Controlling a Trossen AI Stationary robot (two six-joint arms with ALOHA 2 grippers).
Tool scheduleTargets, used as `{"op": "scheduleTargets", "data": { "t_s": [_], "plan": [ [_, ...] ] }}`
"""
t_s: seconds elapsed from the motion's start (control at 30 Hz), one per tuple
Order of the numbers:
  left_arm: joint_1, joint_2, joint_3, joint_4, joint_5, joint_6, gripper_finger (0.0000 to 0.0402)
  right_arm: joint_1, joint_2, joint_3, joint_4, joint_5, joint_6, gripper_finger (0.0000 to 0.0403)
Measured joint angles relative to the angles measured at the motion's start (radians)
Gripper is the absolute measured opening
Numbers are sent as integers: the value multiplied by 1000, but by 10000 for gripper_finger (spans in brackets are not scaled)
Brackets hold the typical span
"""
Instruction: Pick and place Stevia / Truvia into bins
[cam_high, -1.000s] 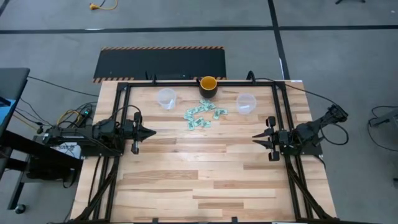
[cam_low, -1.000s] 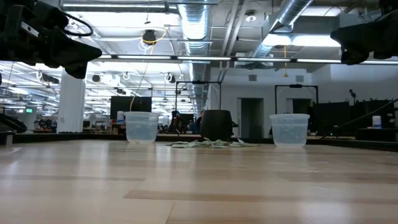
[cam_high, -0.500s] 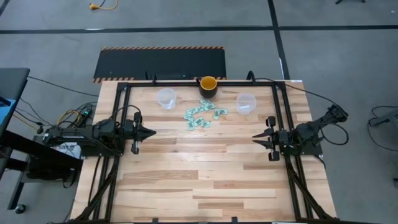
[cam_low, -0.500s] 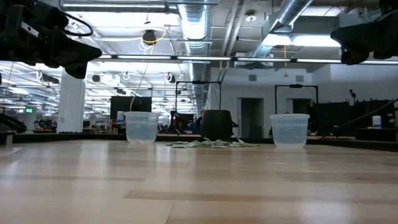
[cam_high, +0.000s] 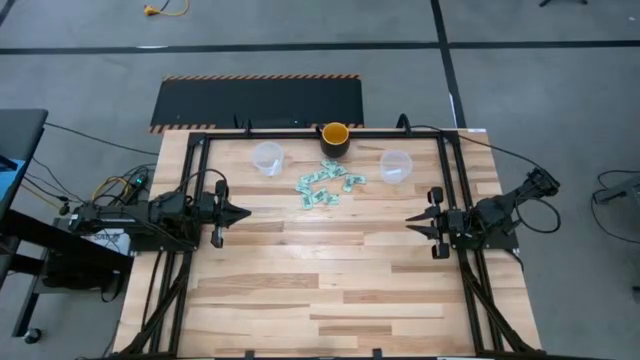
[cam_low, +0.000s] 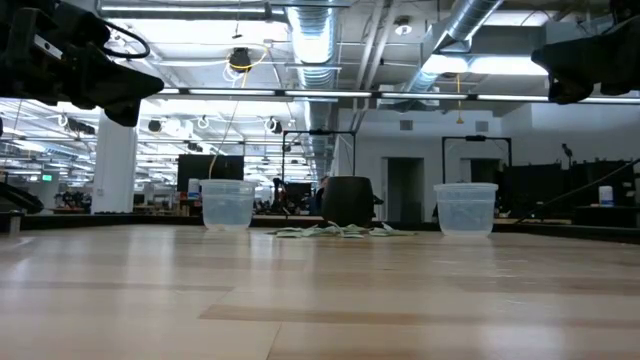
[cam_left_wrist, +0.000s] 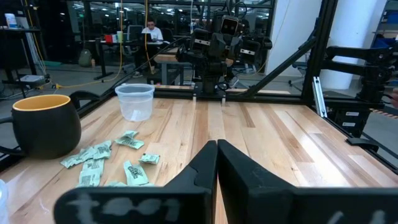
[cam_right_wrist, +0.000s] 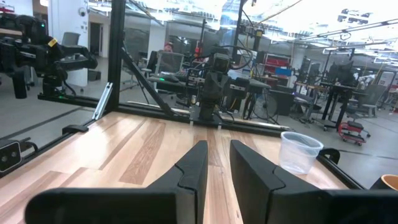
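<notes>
No sachet is picked yet: both arms wait at the bench's (cam_high: 330, 270) sides, left pincer (cam_high: 242, 212) pressed closed, right pincer (cam_high: 412, 220) narrowly parted, so the next move is a reach to the Stevia / Truvia pile (cam_high: 325, 187) lying between the two bins (cam_high: 267, 157).

Grey floor (cam_high: 90, 70), ceiling ducts (cam_low: 310, 40), office desks (cam_right_wrist: 323, 93).

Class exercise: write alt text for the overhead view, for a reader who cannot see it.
A pile of green-and-white sweetener sachets lies near the far edge of a wooden table, between two clear cups and in front of a black mug with a yellow-orange inside. The left gripper and right gripper wait at the table's sides, holding nothing.
</notes>
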Motion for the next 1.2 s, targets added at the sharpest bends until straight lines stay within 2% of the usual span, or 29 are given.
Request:
{"op": "scheduleTargets", "data": {
  "t_s": [0.17,0.3,0.63,0.93,1.07,1.2],
  "plan": [
    [0,0,0,0,0,0,0,0,0,0,2,0,17,61],
    [0,0,0,0,0,0,0,-1,0,0,18,0,176,61],
    [0,0,0,0,0,0,0,-10,0,1,207,0,176,61],
    [0,0,0,0,0,0,0,-14,0,10,254,3,189,61],
    [0,0,0,0,0,0,0,-14,0,13,295,7,83,61],
    [0,0,0,0,0,0,0,-17,0,14,226,68,-74,61]
  ]
}}
